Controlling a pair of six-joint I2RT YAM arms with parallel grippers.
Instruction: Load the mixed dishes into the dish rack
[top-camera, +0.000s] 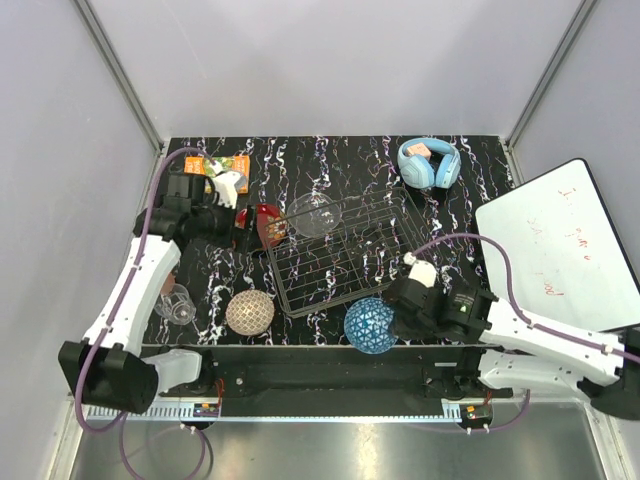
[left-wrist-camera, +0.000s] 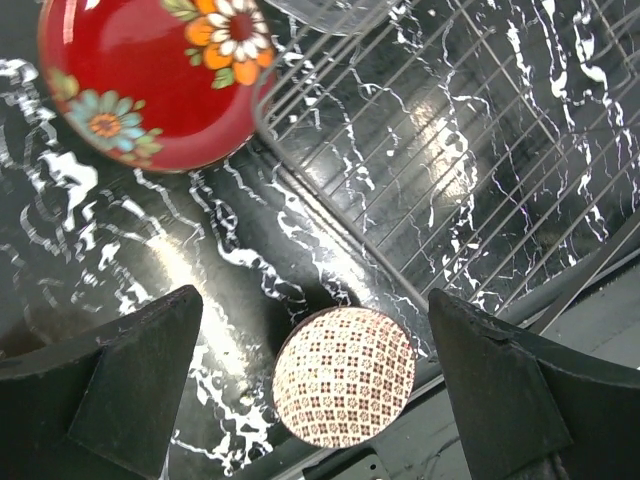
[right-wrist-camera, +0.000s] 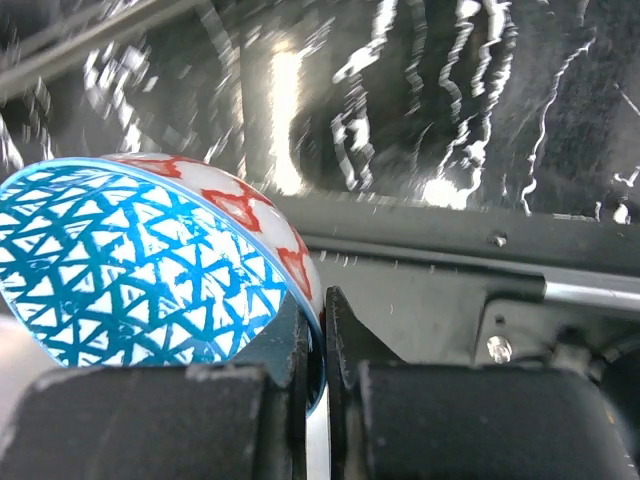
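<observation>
The dark wire dish rack (top-camera: 345, 250) lies mid-table and also shows in the left wrist view (left-wrist-camera: 450, 150). A clear glass bowl (top-camera: 313, 215) sits at its far left corner. The red plate (top-camera: 268, 225), with painted flowers (left-wrist-camera: 150, 90), stands just left of the rack. My left gripper (top-camera: 245, 230) hovers beside the plate, open and empty (left-wrist-camera: 312, 300). The beige patterned bowl (top-camera: 249, 312) lies far below it (left-wrist-camera: 345, 375). My right gripper (top-camera: 395, 318) is shut on the rim (right-wrist-camera: 322, 300) of the blue patterned bowl (top-camera: 370, 325), held tilted (right-wrist-camera: 130, 270) at the rack's near edge. A clear stemmed glass (top-camera: 177, 303) lies at the left.
Light blue headphones (top-camera: 430, 163) lie at the back right with a small salmon-pink thing (top-camera: 419, 150) against them. An orange-green book (top-camera: 218, 167) lies at the back left. A whiteboard (top-camera: 560, 245) leans at the right. The metal front rail (right-wrist-camera: 450, 250) runs under the blue bowl.
</observation>
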